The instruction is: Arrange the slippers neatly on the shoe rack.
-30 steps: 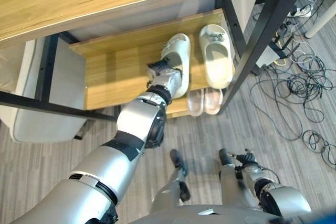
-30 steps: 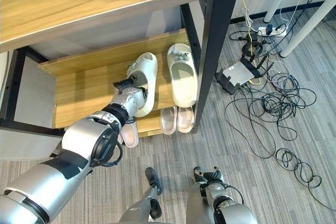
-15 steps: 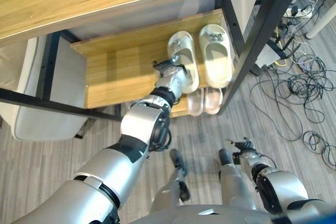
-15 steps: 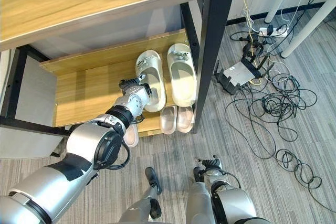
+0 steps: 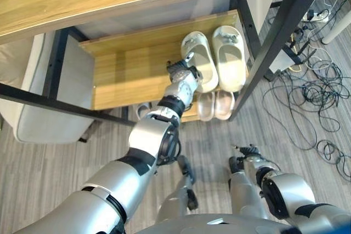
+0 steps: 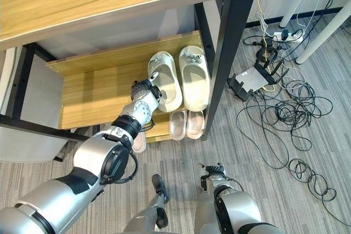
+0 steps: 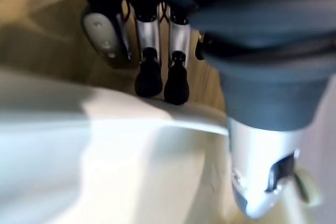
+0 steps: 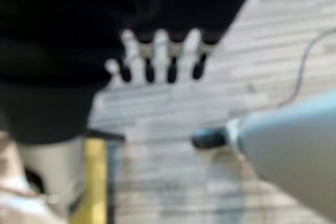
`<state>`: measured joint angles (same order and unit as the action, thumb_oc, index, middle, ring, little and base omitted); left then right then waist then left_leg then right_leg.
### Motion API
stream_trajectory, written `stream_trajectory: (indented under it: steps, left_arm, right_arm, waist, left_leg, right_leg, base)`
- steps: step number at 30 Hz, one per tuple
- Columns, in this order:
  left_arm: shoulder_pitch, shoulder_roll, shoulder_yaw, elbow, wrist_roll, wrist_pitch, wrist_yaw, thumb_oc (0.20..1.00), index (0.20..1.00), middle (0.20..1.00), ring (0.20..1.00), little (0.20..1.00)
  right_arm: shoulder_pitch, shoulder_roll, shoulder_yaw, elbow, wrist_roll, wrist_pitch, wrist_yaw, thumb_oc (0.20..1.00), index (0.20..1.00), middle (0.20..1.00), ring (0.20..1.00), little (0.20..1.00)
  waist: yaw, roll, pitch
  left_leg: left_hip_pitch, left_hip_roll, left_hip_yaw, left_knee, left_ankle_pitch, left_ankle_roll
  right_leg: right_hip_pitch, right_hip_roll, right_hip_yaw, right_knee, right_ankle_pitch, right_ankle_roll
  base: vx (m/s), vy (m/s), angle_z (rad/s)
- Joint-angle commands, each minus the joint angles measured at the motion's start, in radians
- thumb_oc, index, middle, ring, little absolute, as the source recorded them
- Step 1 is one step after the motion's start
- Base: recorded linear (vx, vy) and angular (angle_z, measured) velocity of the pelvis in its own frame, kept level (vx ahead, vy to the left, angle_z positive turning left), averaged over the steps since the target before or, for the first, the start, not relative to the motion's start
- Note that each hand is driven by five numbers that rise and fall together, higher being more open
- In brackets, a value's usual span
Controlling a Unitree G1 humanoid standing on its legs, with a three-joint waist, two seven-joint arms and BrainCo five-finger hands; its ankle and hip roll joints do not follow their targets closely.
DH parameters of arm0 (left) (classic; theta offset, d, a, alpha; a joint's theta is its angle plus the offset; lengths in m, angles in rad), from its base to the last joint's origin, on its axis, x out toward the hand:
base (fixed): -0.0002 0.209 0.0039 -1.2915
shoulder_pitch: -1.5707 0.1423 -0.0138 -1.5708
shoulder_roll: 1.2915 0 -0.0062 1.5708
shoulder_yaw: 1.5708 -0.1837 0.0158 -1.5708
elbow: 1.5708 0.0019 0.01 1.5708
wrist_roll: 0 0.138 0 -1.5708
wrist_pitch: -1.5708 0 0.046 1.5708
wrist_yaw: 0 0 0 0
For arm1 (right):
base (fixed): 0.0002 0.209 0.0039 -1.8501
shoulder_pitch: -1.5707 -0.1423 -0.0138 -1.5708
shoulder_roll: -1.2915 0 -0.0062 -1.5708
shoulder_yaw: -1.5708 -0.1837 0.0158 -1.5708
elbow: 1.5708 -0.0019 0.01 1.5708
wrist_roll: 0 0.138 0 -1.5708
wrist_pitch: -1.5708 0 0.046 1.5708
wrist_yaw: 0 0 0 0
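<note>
Two cream slippers point(image 5: 214, 63) lie side by side at the right end of the shoe rack's point(image 5: 126, 69) upper shelf, toes toward its back edge. The left hand point(image 5: 181, 75) rests straight, relaxed fingers point(image 7: 149, 72) against the nearer slipper's rim. A pink pair point(image 5: 214, 105) sits below. The right hand point(image 8: 157, 51) hangs loosely spread over the floor point(image 5: 323, 80).

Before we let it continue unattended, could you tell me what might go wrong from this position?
The left hand rests on the left cream slipper, which lies close beside the right cream slipper; a further sideways push could knock that one askew. Both sit near the front edge of the shoe rack, above the pink slippers, so a pull outward might drag one off.
</note>
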<state>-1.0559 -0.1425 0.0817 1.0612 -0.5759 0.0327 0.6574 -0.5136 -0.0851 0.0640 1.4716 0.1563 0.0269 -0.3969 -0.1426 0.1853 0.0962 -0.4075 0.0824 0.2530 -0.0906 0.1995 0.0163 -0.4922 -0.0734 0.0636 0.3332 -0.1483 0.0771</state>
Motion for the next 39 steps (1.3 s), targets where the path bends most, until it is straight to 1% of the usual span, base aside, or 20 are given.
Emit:
stream_trajectory:
  steps: [1,4,6,8,9,14,16,19,20,22,26,28,34,36,39]
  left_arm:
    - [-0.065,-0.166,0.055,0.164,-0.044,0.098,-0.087,1.000,1.000,1.000,1.000,1.000]
    - [-0.048,-0.172,0.021,0.145,-0.030,0.119,-0.095,1.000,1.000,1.000,1.000,1.000]
    - [-0.034,-0.180,-0.018,0.107,-0.024,0.155,-0.111,1.000,1.000,1.000,1.000,1.000]
    - [-0.026,-0.181,-0.030,0.091,-0.024,0.165,-0.112,1.000,1.000,1.000,1.000,1.000]
    - [-0.008,-0.173,-0.051,0.065,-0.016,0.180,-0.108,1.000,1.000,1.000,1.000,1.000]
    - [0.015,-0.140,-0.074,0.067,0.023,0.187,-0.071,1.000,1.000,1.000,1.000,1.000]
    - [0.022,-0.075,-0.083,0.127,0.119,0.181,-0.051,1.000,1.000,1.000,1.000,1.000]
    - [0.002,-0.012,-0.067,0.219,0.195,0.175,-0.057,1.000,1.000,1.000,1.000,1.000]
    - [0.001,-0.011,-0.067,0.220,0.195,0.175,-0.058,1.000,1.000,1.000,1.000,1.000]
    - [-0.018,0.028,-0.061,0.268,0.232,0.171,-0.068,1.000,1.000,1.000,1.000,1.000]
    - [-0.074,0.111,-0.079,0.327,0.352,0.167,-0.055,1.000,1.000,1.000,1.000,1.000]
    - [-0.088,0.131,-0.092,0.327,0.377,0.170,-0.052,1.000,1.000,1.000,1.000,1.000]
    - [-0.122,0.167,-0.134,0.305,0.444,0.197,-0.061,1.000,1.000,1.000,1.000,1.000]
    - [-0.130,0.180,-0.162,0.307,0.478,0.207,-0.060,1.000,1.000,1.000,1.000,1.000]
    - [-0.131,0.184,-0.163,0.285,0.487,0.214,-0.068,1.000,1.000,1.000,1.000,1.000]
  right_arm:
    - [-0.100,-0.019,-0.014,0.021,0.028,0.001,-0.007,1.000,1.000,1.000,1.000,1.000]
    - [-0.093,-0.025,-0.013,0.013,0.026,0.003,-0.005,1.000,1.000,1.000,1.000,1.000]
    - [-0.080,-0.033,-0.013,0.001,0.022,0.007,-0.008,1.000,1.000,1.000,1.000,1.000]
    - [-0.075,-0.034,-0.013,-0.003,0.020,0.007,-0.009,1.000,1.000,1.000,1.000,1.000]
    - [-0.063,-0.038,-0.012,-0.016,0.014,0.009,-0.011,1.000,1.000,1.000,1.000,1.000]
    - [-0.052,-0.038,-0.019,-0.030,0.009,0.010,-0.013,1.000,1.000,1.000,1.000,1.000]
    - [-0.045,-0.043,-0.025,-0.029,-0.002,0.006,-0.005,1.000,1.000,1.000,1.000,1.000]
    - [-0.030,-0.048,-0.030,-0.020,-0.020,-0.003,0.003,1.000,1.000,1.000,1.000,1.000]
    - [-0.030,-0.048,-0.030,-0.020,-0.020,-0.003,0.003,1.000,1.000,1.000,1.000,1.000]
    - [-0.011,-0.047,-0.036,-0.017,-0.030,-0.011,0.004,1.000,1.000,1.000,1.000,1.000]
    - [0.053,-0.043,-0.053,-0.035,-0.048,-0.036,0.018,1.000,1.000,1.000,1.000,1.000]
    - [0.075,-0.037,-0.057,-0.046,-0.055,-0.043,0.023,1.000,1.000,1.000,1.000,1.000]
    - [0.107,-0.025,-0.064,-0.075,-0.066,-0.058,0.037,1.000,1.000,1.000,1.000,1.000]
    - [0.110,-0.028,-0.064,-0.082,-0.070,-0.059,0.044,1.000,1.000,1.000,1.000,1.000]
    - [0.114,-0.028,-0.068,-0.090,-0.072,-0.059,0.050,1.000,1.000,1.000,1.000,1.000]
  waist:
    - [-0.018,0.014,0.120]
    - [-0.015,0.015,0.121]
    - [-0.011,0.020,0.123]
    - [-0.009,0.021,0.123]
    - [-0.005,0.026,0.125]
    - [0.005,0.031,0.125]
    - [0.013,0.029,0.125]
    - [0.015,0.024,0.120]
    - [0.014,0.024,0.120]
    - [0.015,0.021,0.117]
    - [0.016,0.004,0.108]
    - [0.013,-0.001,0.106]
    - [0.023,-0.008,0.100]
    - [0.024,-0.010,0.099]
    - [0.026,-0.012,0.099]
  left_leg:
    - [0.153,-0.019,0.033,0.003,-0.080,-0.024]
    - [0.154,-0.020,0.033,0.003,-0.080,-0.023]
    - [0.157,-0.022,0.035,0.003,-0.081,-0.022]
    - [0.159,-0.022,0.034,0.003,-0.082,-0.022]
    - [0.161,-0.023,0.035,0.003,-0.083,-0.022]
    - [0.165,-0.024,0.033,0.003,-0.082,-0.022]
    - [0.163,-0.024,0.030,0.003,-0.078,-0.022]
    - [0.160,-0.022,0.024,0.003,-0.076,-0.024]
    - [0.160,-0.022,0.024,0.003,-0.076,-0.024]
    - [0.156,-0.021,0.020,0.003,-0.074,-0.025]
    - [0.134,-0.019,0.008,0.003,-0.070,-0.025]
    - [0.133,-0.022,-0.001,0.003,-0.073,-0.022]
    - [0.121,-0.023,-0.007,0.003,-0.073,-0.018]
    - [0.122,-0.025,-0.009,0.003,-0.074,-0.015]
    - [0.122,-0.027,-0.012,0.003,-0.075,-0.013]
  right_leg:
    - [0.139,-0.005,0.037,-0.302,0.182,0.001]
    - [0.137,-0.005,0.038,-0.301,0.185,0.001]
    - [0.136,-0.006,0.039,-0.298,0.186,0.000]
    - [0.137,-0.006,0.039,-0.297,0.185,0.000]
    - [0.139,-0.007,0.039,-0.296,0.185,0.001]
    - [0.141,-0.010,0.034,-0.296,0.186,0.000]
    - [0.144,-0.010,0.031,-0.306,0.191,0.002]
    - [0.150,-0.011,0.024,-0.317,0.193,0.001]
    - [0.150,-0.011,0.024,-0.318,0.193,0.001]
    - [0.154,-0.013,0.018,-0.326,0.195,0.002]
    - [0.157,-0.015,0.005,-0.349,0.207,0.003]
    - [0.165,-0.020,-0.002,-0.355,0.204,0.008]
    - [0.170,-0.022,-0.009,-0.366,0.208,0.011]
    - [0.175,-0.025,-0.010,-0.368,0.208,0.013]
    - [0.177,-0.026,-0.012,-0.367,0.207,0.014]
  base:
    - [0.00,0.000,0.00]
    - [0.00,0.000,0.00]
    - [0.00,0.000,0.00]
    - [0.00,0.000,0.00]
    - [0.00,0.000,0.00]
    - [0.00,0.002,0.07]
    - [0.00,0.000,0.00]
    - [0.01,-0.005,-0.03]
    - [0.00,0.000,0.00]
    - [0.00,0.000,0.00]
    - [0.00,-0.012,-0.12]
    - [0.00,0.006,0.13]
    - [0.00,0.012,0.14]
    - [0.00,0.019,0.10]
    - [0.00,0.012,0.08]
